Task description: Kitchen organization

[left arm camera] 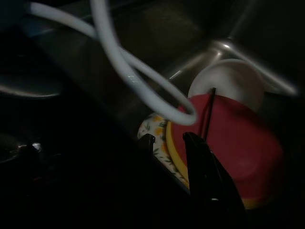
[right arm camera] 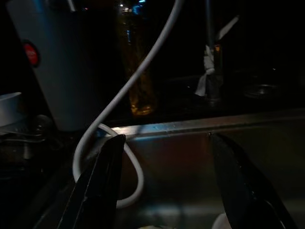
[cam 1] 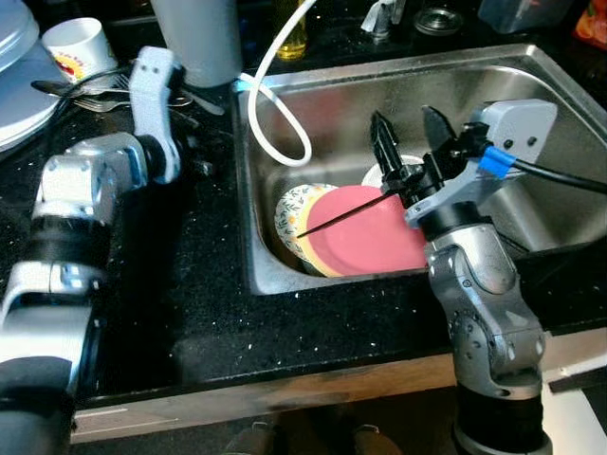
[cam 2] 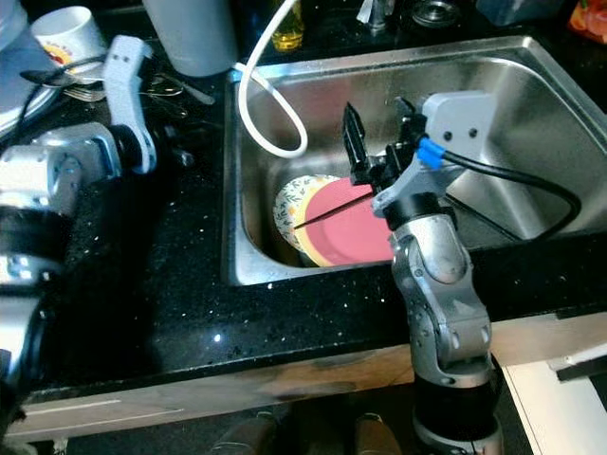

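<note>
Left eye view: right gripper point(cam 1: 410, 128), jaws spread, above the red plate point(cam 1: 365, 232); left jaws narrowly parted.

A home kitchen is shown: a stainless steel sink point(cam 1: 531, 85) set into a black speckled surface point(cam 1: 190, 284), dirty plates point(cam 1: 370, 232) lying inside, cutlery point(cam 1: 90, 95) at the upper left.

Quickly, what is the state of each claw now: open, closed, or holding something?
Left claw: open slightly, empty, above the counter.
Right claw: open, empty, above the sink.
</note>
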You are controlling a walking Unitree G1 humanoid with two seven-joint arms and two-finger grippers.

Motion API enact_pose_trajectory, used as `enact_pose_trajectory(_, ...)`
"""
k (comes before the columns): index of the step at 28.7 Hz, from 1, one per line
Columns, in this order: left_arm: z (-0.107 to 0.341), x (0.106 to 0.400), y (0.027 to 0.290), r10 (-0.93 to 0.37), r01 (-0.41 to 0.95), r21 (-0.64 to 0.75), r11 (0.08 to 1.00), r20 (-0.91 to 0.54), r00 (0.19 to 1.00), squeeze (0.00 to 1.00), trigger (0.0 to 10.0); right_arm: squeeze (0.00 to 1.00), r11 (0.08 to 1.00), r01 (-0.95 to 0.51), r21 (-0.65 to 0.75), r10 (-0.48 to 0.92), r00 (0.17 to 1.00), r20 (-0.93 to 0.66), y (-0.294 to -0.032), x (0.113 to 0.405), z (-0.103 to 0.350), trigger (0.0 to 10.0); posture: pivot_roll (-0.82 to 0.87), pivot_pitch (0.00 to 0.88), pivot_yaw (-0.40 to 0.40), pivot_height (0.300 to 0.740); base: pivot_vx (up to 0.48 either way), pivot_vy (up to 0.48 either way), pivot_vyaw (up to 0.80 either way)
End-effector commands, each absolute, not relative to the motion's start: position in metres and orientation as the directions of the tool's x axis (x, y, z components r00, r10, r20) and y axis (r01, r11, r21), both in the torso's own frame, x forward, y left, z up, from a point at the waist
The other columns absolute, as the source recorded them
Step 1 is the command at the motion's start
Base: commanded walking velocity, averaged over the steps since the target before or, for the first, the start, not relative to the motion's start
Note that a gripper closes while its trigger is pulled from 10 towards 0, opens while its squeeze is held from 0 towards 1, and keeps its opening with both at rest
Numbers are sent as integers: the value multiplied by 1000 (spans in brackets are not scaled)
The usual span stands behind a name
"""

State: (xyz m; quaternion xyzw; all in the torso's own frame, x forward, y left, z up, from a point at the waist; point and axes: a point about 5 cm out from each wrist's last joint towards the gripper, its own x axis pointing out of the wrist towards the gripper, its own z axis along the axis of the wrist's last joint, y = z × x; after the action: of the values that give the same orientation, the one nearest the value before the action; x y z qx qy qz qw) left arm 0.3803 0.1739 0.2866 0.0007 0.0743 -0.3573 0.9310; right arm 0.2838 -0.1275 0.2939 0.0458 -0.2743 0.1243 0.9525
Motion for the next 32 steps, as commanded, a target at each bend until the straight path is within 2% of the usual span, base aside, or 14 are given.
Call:
enact_pose_trajectory(1, 273, 379, 175, -655, 654, -68, 753, -177, 735, 0, 10000, 0, 959, -282, 21, 227, 811, 539, -124, 279, 295, 10000, 111, 285, 102, 740, 0, 0, 0)
enact_pose_trajectory(3, 283, 388, 184, -558, 558, -34, 829, -107, 823, 0, 10000, 0, 959, -283, 21, 227, 811, 539, -125, 279, 295, 10000, 112, 282, 98, 740, 0, 0, 0)
enact_pose_trajectory(4, 283, 388, 184, -558, 558, -34, 829, -107, 823, 0, 10000, 0, 959, -283, 21, 227, 811, 539, -125, 279, 295, 10000, 112, 282, 98, 740, 0, 0, 0)
enact_pose_trajectory(6, 297, 399, 204, -348, 348, 35, 937, -9, 937, 0, 10000, 0, 958, -285, 21, 228, 809, 542, -125, 280, 296, 10000, 114, 287, 94, 740, 0, 0, 0)
enact_pose_trajectory(7, 298, 401, 208, -311, 310, 47, 949, 3, 950, 0, 10000, 0, 958, -286, 21, 229, 808, 543, -124, 280, 296, 10000, 114, 287, 94, 740, 0, 0, 0)
enact_pose_trajectory(10, 296, 400, 215, -257, 256, 18, 966, 4, 967, 0, 10000, 0, 956, -291, 27, 230, 805, 547, -123, 278, 298, 10000, 111, 300, 95, 740, 0, 0, 0)
enact_pose_trajectory(20, 284, 410, 209, -253, 252, -40, 967, -12, 967, 0, 10000, 0, 956, -289, 38, 222, 804, 551, -122, 272, 299, 10000, 95, 329, 106, 740, 0, 0, 0)
enact_pose_trajectory(32, 309, 412, 215, -225, 238, -64, 969, 167, 960, 0, 10000, 0, 960, -272, 66, 195, 820, 539, -123, 260, 295, 10000, 73, 359, 126, 740, 0, 0, 0)
